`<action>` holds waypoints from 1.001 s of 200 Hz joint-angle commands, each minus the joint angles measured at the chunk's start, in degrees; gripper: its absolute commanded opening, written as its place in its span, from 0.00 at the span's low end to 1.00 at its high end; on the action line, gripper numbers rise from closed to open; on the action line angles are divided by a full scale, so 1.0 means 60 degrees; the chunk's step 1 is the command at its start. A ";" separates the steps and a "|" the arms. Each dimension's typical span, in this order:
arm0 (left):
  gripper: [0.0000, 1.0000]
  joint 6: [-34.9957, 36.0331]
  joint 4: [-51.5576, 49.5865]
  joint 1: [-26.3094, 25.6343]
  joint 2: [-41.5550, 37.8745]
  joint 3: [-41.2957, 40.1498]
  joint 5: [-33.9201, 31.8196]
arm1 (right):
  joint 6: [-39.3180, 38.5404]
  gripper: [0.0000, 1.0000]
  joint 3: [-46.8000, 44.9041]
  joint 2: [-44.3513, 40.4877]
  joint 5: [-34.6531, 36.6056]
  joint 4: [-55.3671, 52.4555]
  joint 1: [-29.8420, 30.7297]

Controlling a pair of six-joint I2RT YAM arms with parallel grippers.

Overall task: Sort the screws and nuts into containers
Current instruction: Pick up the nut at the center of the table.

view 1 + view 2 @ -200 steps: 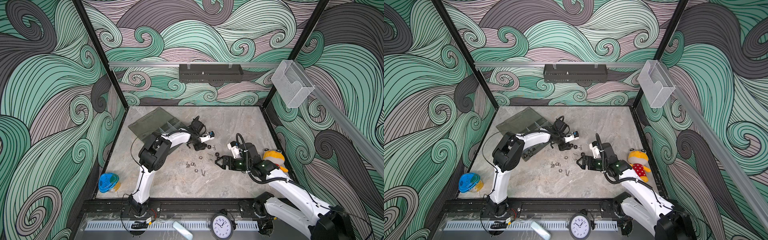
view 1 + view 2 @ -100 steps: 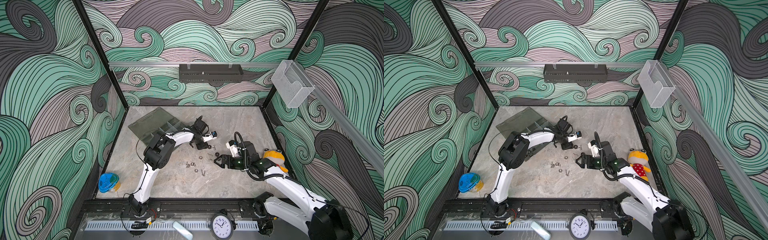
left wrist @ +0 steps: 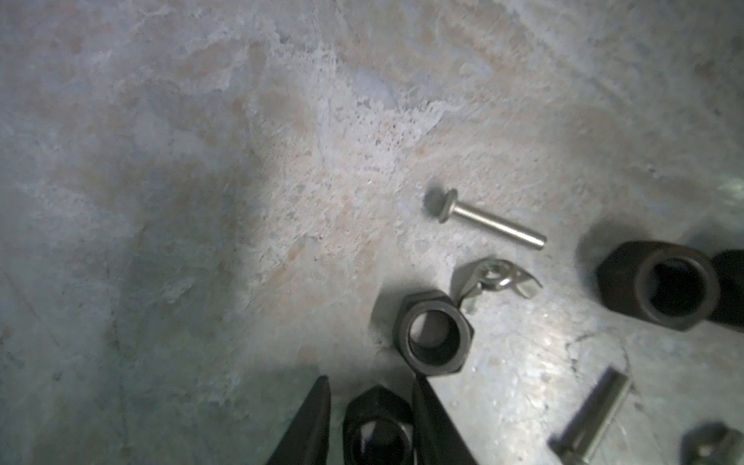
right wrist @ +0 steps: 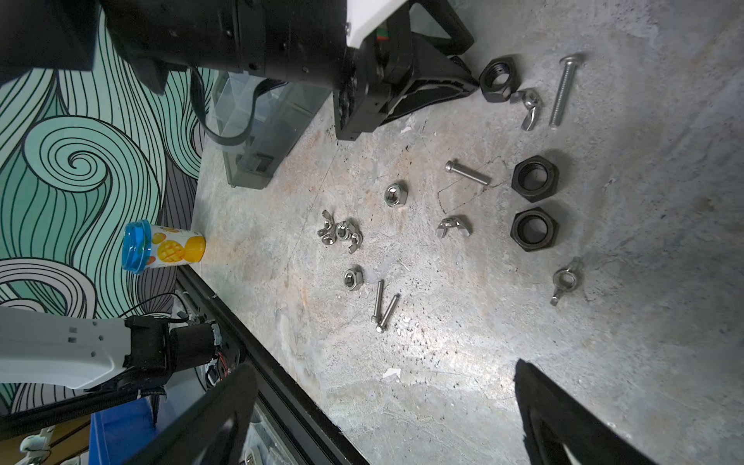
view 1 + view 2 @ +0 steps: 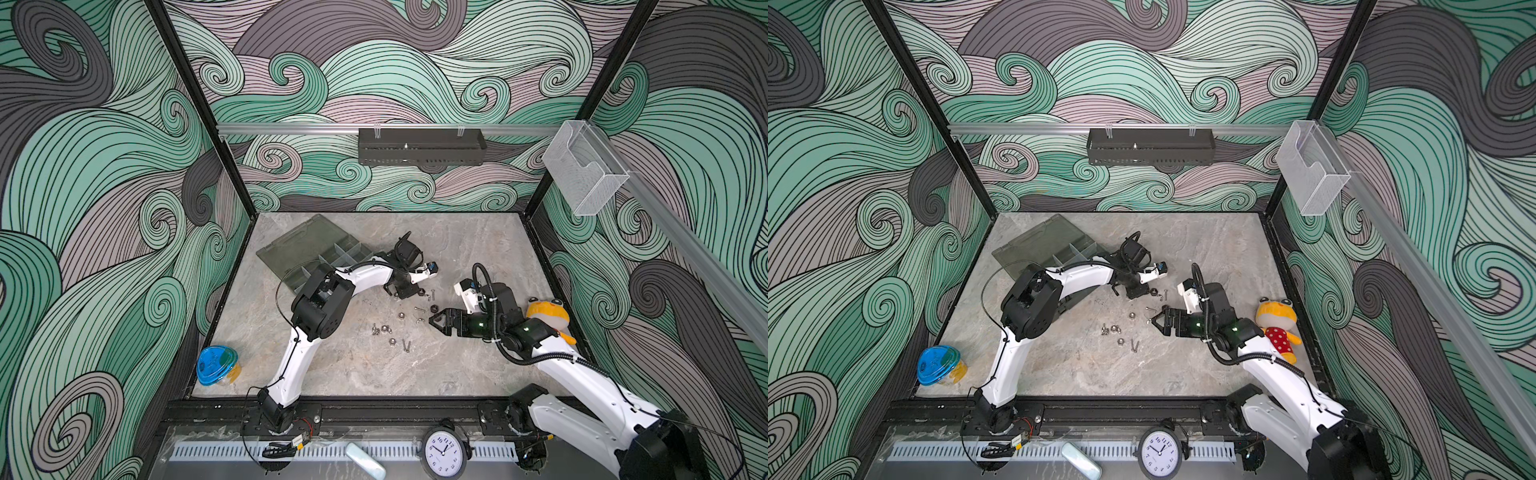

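ok so the left end effector (image 3: pixel 370 380) now sits narrower than a second ago around a chunky black metal hex nut (image 3: pixel 378 430) lying on the grey marbled desk (image 3: pixel 201 201) — not clamped yet, so nothing's heading for the smoky translucent plastic organiser box (image 5: pixel 299 249) — while the right end effector (image 4: pixel 384 364) hangs wide and empty.

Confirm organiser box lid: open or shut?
Open. In a top view the organiser box has its lid folded back flat beside it, and its pale dividers show uncovered.
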 commanded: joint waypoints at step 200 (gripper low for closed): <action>0.20 -0.0158 0.0414 0.0126 -0.2435 -0.1615 -0.1404 | 0.0270 1.00 0.0048 -0.0578 0.0065 -0.0167 0.0235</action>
